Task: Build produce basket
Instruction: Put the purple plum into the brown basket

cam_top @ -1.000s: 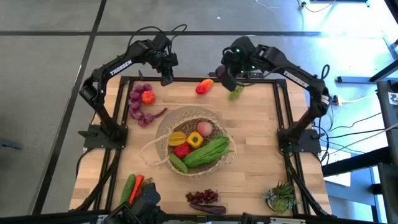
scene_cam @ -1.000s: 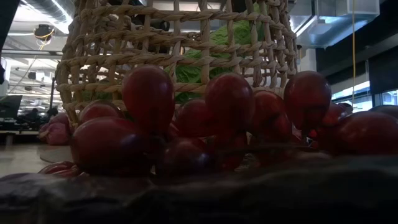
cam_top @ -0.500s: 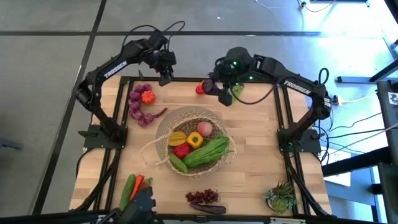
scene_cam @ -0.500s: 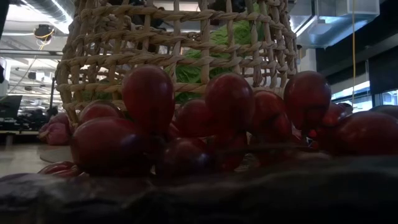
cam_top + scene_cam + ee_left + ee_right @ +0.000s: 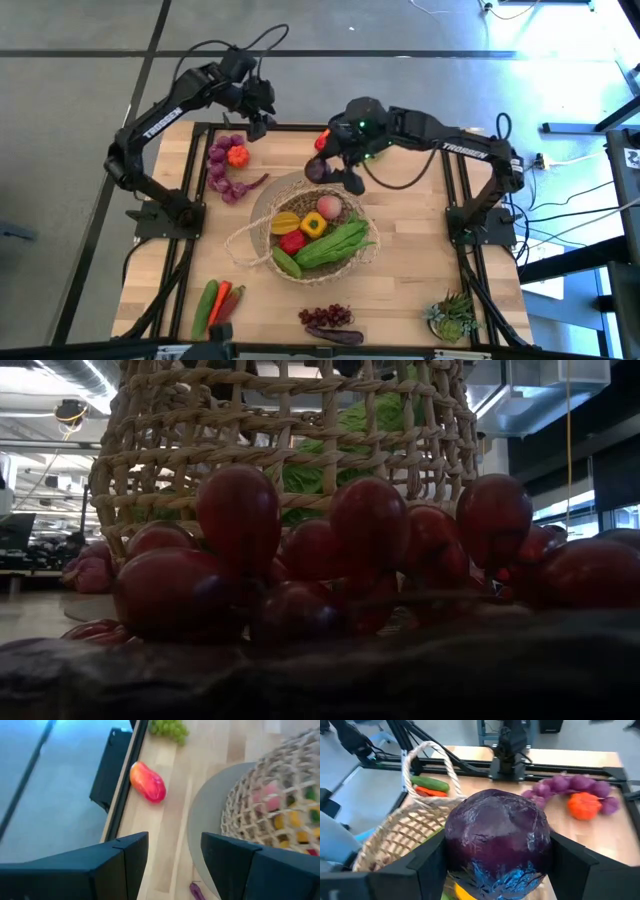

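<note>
While the right gripper [image 5: 335, 172] hangs just over the far rim of the basket [image 5: 262, 232] with a purple cabbage [image 5: 496, 838] clamped between its fingers, the basket's already looking pretty full. I can make out a yellow pepper [image 5: 312, 225], a red pepper [image 5: 292, 241], a pinkish peach-looking fruit [image 5: 329, 207], a cucumber [image 5: 286, 263] and a big green leafy bunch [image 5: 335, 245] inside. So I'd say it's maybe halfway there, with the cabbage about to go in next. Left out on the table: a purple grape bunch [image 5: 222, 165] with an orange tomato [image 5: 237, 156] lying against it near the far left corner, a red pepper-ish piece [image 5: 148, 781] and green grapes [image 5: 169, 728] at the far edge, another cucumber and chillies [image 5: 213, 300] at the near left, and dark red grapes [image 5: 326, 316] up front. The left gripper [image 5: 175, 855] is moving over the far left edge, fingers partly apart and holding nothing. Potted plant [image 5: 452, 317] at the near right isn't produce, so it stays put I guess.
</note>
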You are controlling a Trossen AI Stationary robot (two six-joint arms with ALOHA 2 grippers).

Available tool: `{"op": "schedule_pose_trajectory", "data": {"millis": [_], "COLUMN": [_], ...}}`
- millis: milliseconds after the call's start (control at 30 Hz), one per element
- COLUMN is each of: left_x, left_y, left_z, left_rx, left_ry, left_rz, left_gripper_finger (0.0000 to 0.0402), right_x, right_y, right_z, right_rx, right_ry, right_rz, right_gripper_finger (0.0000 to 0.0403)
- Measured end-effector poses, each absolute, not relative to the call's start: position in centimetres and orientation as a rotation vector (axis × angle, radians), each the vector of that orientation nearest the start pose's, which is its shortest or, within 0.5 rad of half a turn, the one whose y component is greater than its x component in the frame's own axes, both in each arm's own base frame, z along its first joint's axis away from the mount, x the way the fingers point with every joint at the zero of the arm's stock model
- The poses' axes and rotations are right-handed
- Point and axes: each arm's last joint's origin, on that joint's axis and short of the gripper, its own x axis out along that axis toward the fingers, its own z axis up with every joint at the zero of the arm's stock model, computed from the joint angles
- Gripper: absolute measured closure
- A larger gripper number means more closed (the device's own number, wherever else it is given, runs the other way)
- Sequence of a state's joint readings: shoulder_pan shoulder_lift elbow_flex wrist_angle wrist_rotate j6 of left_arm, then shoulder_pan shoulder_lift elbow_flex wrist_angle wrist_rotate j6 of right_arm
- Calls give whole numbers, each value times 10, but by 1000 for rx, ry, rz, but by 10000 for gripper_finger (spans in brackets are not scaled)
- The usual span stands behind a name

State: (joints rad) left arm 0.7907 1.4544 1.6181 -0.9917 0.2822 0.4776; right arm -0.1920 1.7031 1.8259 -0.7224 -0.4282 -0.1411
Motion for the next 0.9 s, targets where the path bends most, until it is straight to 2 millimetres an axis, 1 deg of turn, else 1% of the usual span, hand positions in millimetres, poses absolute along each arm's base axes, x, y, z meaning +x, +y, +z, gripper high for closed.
{"op": "schedule_pose_trajectory", "data": {"millis": [167,267,400,533,667,900], "left_x": [199,194,188,185,188,190], "left_y": [176,165,156,148,142,135], "left_z": [408,415,421,423,423,421], "left_rx": [57,77,125,133,138,141], "left_ry": [781,764,754,760,766,790], "left_rz": [267,256,236,216,185,144], "left_gripper_finger": [230,230,230,230,230,230], "right_x": [380,388,403,419,430,441], "right_y": [-40,-26,-8,1,7,20], "right_z": [391,384,363,337,317,296], "right_rx": [107,152,198,237,294,190], "right_ry": [567,588,662,742,805,844], "right_rz": [307,340,335,288,243,59], "right_gripper_finger": [141,141,141,141,141,141]}}
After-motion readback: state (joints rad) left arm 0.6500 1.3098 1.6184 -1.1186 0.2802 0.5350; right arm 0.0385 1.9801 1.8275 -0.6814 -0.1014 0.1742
